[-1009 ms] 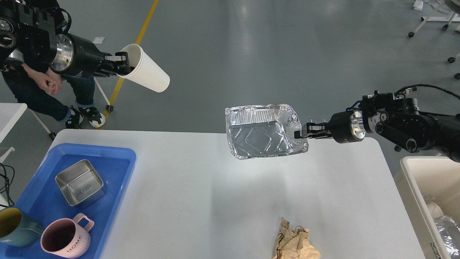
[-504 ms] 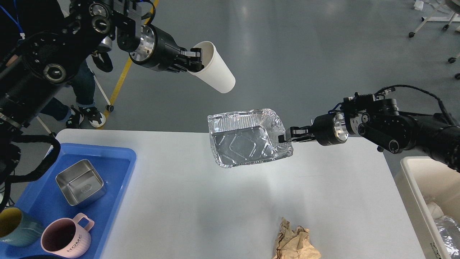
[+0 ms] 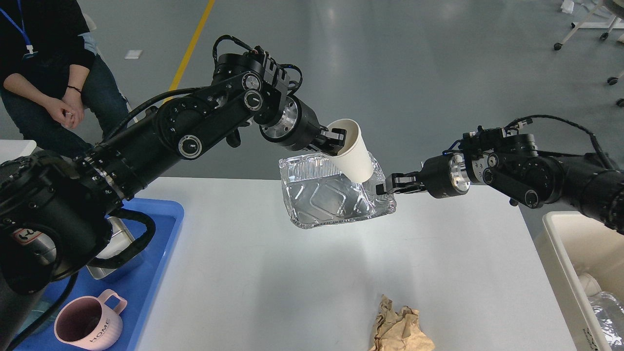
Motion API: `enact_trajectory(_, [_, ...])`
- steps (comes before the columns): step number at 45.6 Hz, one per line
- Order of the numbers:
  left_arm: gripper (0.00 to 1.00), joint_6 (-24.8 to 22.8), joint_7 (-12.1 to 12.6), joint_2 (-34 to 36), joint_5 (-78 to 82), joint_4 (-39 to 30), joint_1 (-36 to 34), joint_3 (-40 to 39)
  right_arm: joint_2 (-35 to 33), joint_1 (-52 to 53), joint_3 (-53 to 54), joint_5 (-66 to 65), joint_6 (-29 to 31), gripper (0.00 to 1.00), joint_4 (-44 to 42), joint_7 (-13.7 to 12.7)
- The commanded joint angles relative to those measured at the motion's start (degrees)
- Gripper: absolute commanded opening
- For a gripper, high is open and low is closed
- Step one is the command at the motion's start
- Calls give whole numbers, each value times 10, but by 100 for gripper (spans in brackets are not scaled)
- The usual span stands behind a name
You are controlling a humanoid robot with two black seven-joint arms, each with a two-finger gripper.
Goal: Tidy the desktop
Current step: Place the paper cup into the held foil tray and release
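— Head view first: what surface and room do you see?

— A white tabletop [image 3: 273,273] with rounded corners fills the lower half. Behind it lies a grey floor [image 3: 414,63] with a yellow line [image 3: 195,39]. A seated person [image 3: 44,73] is at the upper left, cut off by the edge.

— What lies on the tabletop?

— A blue tray [image 3: 156,243] at the left edge, with a pink mug [image 3: 87,324] in it. Crumpled brown paper [image 3: 399,329] sits at the near edge, cut off below. A cream bin [image 3: 575,263] stands just off the right side.

— And your hands?

— My left hand [image 3: 336,141] is clamped on the rim of a white cup [image 3: 353,153], tilted, its base dipping into a foil tray [image 3: 331,195]. My right hand [image 3: 385,187] is pinched on that foil tray's right rim, holding it above the tabletop's far edge.

— Anything hard to make out?

— My left arm hides most of the blue tray; a metal box [image 3: 117,243] shows only in part behind it. The bin's contents are cut off, with something foil-like [image 3: 607,312] at the corner.
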Motion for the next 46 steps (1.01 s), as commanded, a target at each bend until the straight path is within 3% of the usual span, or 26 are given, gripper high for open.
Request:
enact_trajectory(1, [0,1,0,-3,0,1,10,16,-1,1,0,0,0,0,0,0])
enact_trajectory(19, [0,29,-5,-15,-1,25,39,45,-4,6,0,1,0,0,2,0])
enact_trajectory(27, [36,73,-6,-24,-9,29,39,45,-13,7,0,1,1,0,6,0])
enact_trajectory(33, [52,81,-3,-25,-9,30,39,44,-18,8,0,1,2,0,7,0])
enact_trajectory(35, [63,82,-2,-25,-9,30,39,42,-20,8,1,1,2,0,8,0])
enact_trajectory(38, [90,81,-1,-25,-12,30,39,41,-20,8,0,1,2,0,8,0])
enact_trajectory(46, [96,81,4,-25,-34,31,36,39,-25,10,1,2,3,0,11,1])
